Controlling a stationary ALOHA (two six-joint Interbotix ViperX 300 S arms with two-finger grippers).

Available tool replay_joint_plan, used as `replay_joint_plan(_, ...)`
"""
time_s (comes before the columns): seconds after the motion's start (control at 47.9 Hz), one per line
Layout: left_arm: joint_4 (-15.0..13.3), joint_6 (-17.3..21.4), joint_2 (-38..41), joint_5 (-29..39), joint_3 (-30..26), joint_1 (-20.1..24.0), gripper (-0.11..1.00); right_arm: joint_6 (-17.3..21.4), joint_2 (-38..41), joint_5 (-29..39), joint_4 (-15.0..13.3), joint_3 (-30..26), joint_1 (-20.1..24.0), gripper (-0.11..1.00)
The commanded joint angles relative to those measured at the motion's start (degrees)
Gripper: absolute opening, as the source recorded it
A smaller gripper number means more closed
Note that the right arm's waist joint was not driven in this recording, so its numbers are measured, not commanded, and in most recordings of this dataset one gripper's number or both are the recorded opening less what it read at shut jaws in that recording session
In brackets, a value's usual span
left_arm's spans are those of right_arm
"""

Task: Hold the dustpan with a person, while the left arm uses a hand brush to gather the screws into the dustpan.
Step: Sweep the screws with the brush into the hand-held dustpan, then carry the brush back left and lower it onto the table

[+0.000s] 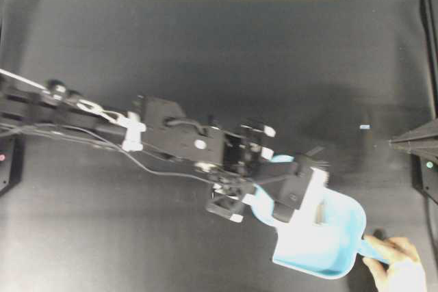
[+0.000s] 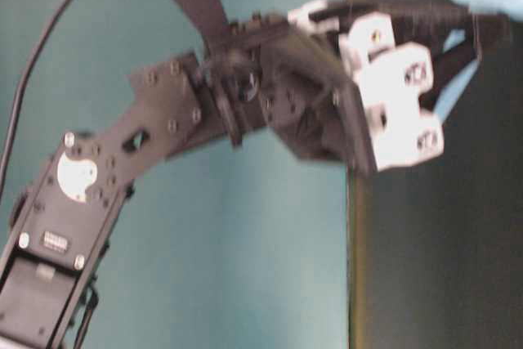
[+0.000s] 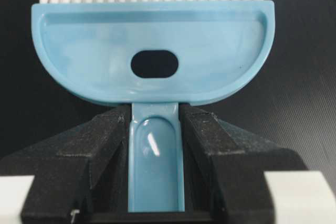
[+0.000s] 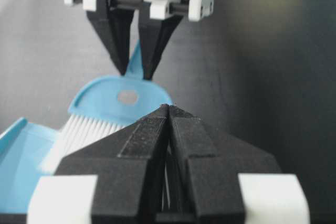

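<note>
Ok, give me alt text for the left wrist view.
The left claw is shut on the hand brush by its thin handle, rounded blue head upward with an oval hole and white bristles beyond, over a black table.

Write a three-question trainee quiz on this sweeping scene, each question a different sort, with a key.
1. True or false: the left gripper is shut on the hand brush handle.
2. Who holds the dustpan handle? A) the right gripper B) the person's hand C) nobody
3. Fill in: the brush bristles sit at the dustpan's ___ edge.

Key: 1 true; 2 B; 3 front
</note>
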Motion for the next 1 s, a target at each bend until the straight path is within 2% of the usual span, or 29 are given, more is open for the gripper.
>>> replay_joint_plan(0.0,0.09,0.97,1.32,-0.88,-3.87,0.09,0.3,0.09,0.18,-0.53,0.09,-0.35,0.0,0.0)
replay_joint_plan(0.146,0.09,3.16,4.31,-2.29,-7.47,0.0,0.3,0.09,0.18,-0.53,0.09,-0.35,0.0,0.0)
replay_joint_plan(0.251,0.09,3.25,4.57,-2.46,-7.47,0.09,0.3,0.18,0.18,-0.53,0.09,-0.35,0.0,0.0)
replay_joint_plan(0.459,0.09,2.81,-3.52,-4.22,-4.66,0.97,0.3,0.09,0.18,-0.53,0.09,-0.26,0.0,0.0)
replay_joint_plan(0.647,0.09,2.37,-13.18,-8.0,2.64,1.93,0.3,0.09,0.18,-0.53,0.09,-0.35,0.0,0.0)
replay_joint_plan(0.877,0.09,-0.26,-22.59,-13.8,15.38,3.08,0.3,0.09,0.18,-0.53,0.09,-0.35,0.0,0.0)
replay_joint_plan(0.981,0.09,-1.93,-25.93,-19.69,22.68,3.43,0.3,0.09,0.18,-0.53,0.09,-0.35,0.0,0.0)
